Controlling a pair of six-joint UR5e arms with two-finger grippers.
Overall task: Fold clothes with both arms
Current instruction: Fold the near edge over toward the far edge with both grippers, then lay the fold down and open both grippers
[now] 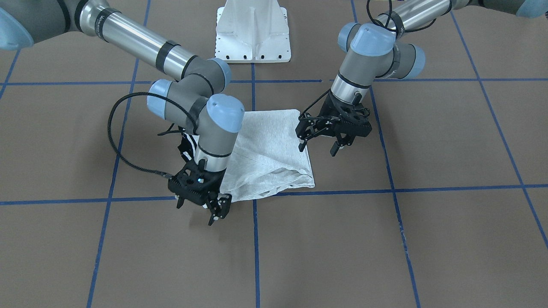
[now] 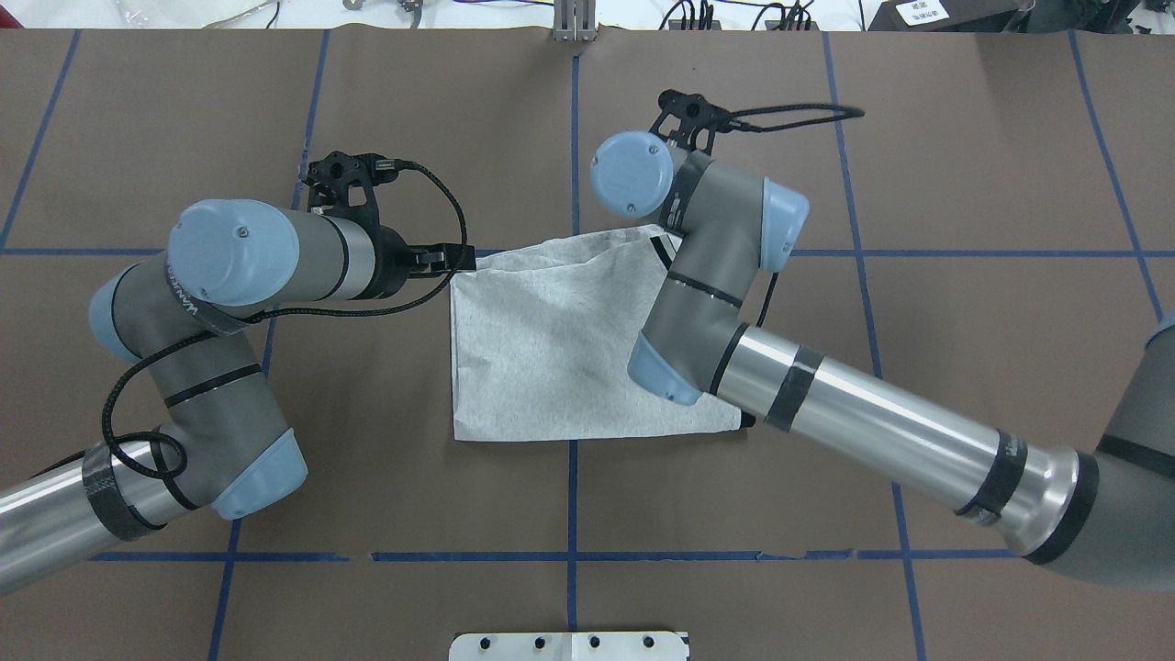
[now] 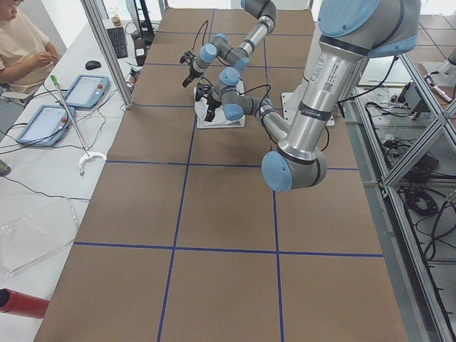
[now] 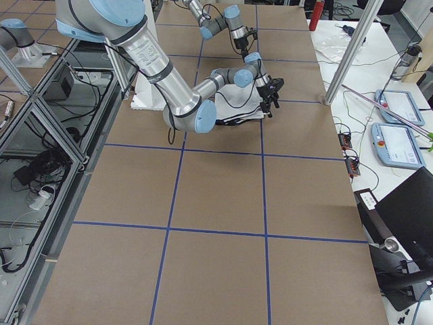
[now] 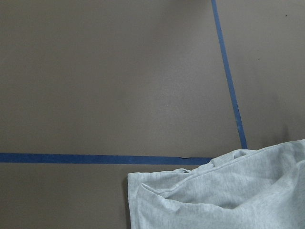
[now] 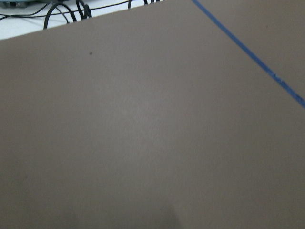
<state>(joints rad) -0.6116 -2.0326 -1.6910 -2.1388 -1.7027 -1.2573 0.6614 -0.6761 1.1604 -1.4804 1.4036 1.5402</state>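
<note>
The light grey T-shirt [image 1: 274,149] lies folded on the brown table, its plain side up and the print hidden. It also shows from overhead [image 2: 542,349] and in the left wrist view [image 5: 228,195]. Black trim shows at one edge [image 2: 661,248]. My left gripper [image 1: 317,147] hovers open and empty at the shirt's side edge; overhead it sits at the far left corner [image 2: 454,260]. My right gripper [image 1: 197,210] is open just off the shirt's opposite far corner, low over the table. It is hidden under its wrist in the overhead view.
The white pedestal [image 1: 252,32] stands at the robot's side of the table. Blue tape lines [image 1: 428,188] grid the brown table. An operator [image 3: 21,43] sits beside the table with tablets [image 3: 43,121]. A red cylinder [image 3: 21,303] lies off the table.
</note>
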